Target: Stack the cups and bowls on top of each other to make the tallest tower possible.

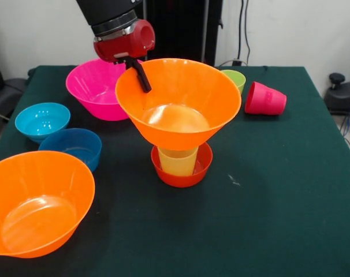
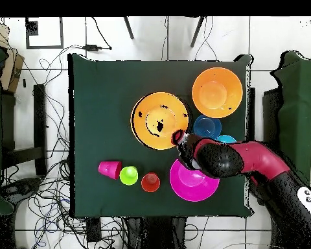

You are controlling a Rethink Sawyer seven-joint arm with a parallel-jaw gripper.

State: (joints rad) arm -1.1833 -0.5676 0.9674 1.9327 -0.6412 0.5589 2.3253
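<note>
The hand (image 1: 141, 75) grips the rim of a large orange bowl (image 1: 178, 101), which sits on a pale yellow cup (image 1: 178, 161). That cup stands inside a small red-orange bowl (image 1: 181, 176) on the green counter (image 1: 279, 190).

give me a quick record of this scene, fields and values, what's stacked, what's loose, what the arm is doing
stack: large orange bowl on yellow cup in small red-orange bowl
tool: tool on the stacked bowl's rim
loose bowls: second orange bowl, magenta bowl, light blue bowl, darker blue bowl
loose cups: red-pink cup on its side, lime green cup, orange cup
</note>
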